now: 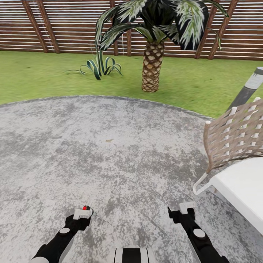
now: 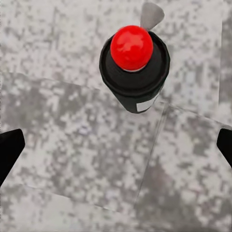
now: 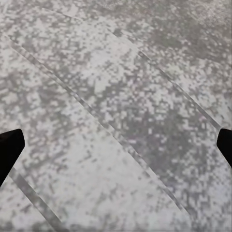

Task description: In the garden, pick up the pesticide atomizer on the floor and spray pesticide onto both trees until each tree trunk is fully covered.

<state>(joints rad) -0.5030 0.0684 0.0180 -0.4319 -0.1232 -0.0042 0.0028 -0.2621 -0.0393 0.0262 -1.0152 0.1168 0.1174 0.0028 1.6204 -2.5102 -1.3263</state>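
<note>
From the head camera, both arms hung low over the grey stone patio [image 1: 109, 146]. The left gripper [image 1: 82, 213] sat right above a small red-capped thing, the pesticide atomizer [image 1: 86, 208], which stood on the paving at its fingertips. The right gripper [image 1: 182, 212] hovered over bare stone, with a woven chair [image 1: 233, 135] off to its outer side. Beyond lay the lawn [image 1: 44, 73], a short palm [image 1: 152, 65] with a scaly trunk, a spiky plant [image 1: 98, 67] and the slat fence [image 1: 65, 25]; no tall grey-brown trunk was to be seen.

Left wrist camera: the atomizer [image 2: 134, 67] stood upright, red knob on a black body, ahead of the fingers and roughly centred between them. The fingers [image 2: 8, 152] were spread wide, touching nothing.

Right wrist camera: fingers [image 3: 8, 150] also spread wide, nothing between them but paving [image 3: 116, 106].

So, by my reading, the pickup was not yet made. Grasping, reaching both trees and spraying both trunks all remained.
</note>
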